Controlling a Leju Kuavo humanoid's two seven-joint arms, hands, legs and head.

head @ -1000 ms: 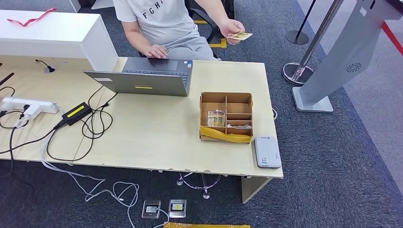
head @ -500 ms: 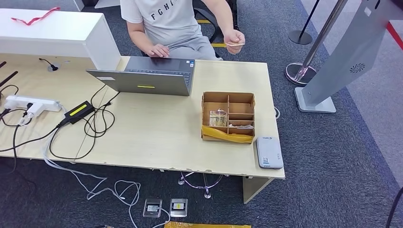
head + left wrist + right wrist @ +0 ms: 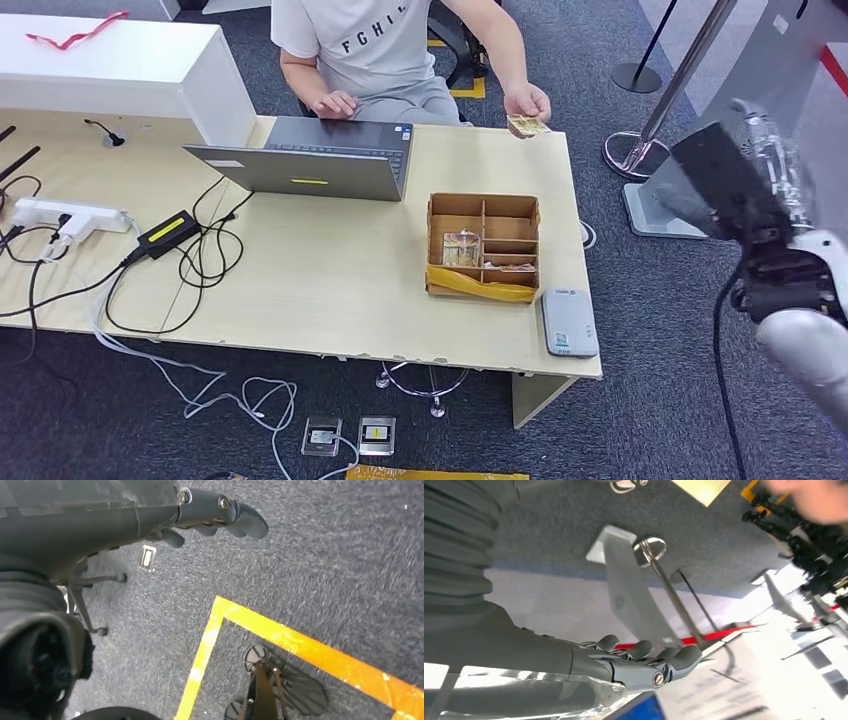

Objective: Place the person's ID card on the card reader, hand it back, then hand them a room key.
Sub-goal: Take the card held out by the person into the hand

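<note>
The person across the table holds out a yellowish ID card (image 3: 527, 125) over the far right corner of the table (image 3: 330, 280). A white card reader (image 3: 570, 322) lies at the near right corner. Beside it stands a cardboard box (image 3: 483, 247) with compartments holding cards. My right arm (image 3: 805, 345) is raised to the right of the table, off its edge. My right hand (image 3: 644, 662) has its fingers spread and holds nothing. My left hand (image 3: 215, 517) hangs over the carpet, also holding nothing.
An open grey laptop (image 3: 310, 165) sits before the person. Black cables, a power brick (image 3: 166, 232) and a white power strip (image 3: 65, 215) cover the left side. A white box (image 3: 110, 75) stands at the far left. A grey kiosk base (image 3: 660, 215) and stanchion (image 3: 640, 150) stand right of the table.
My right arm has risen into the head view at the right. The person has brought the ID card down toward the table's far right corner. The camera has shifted slightly.
</note>
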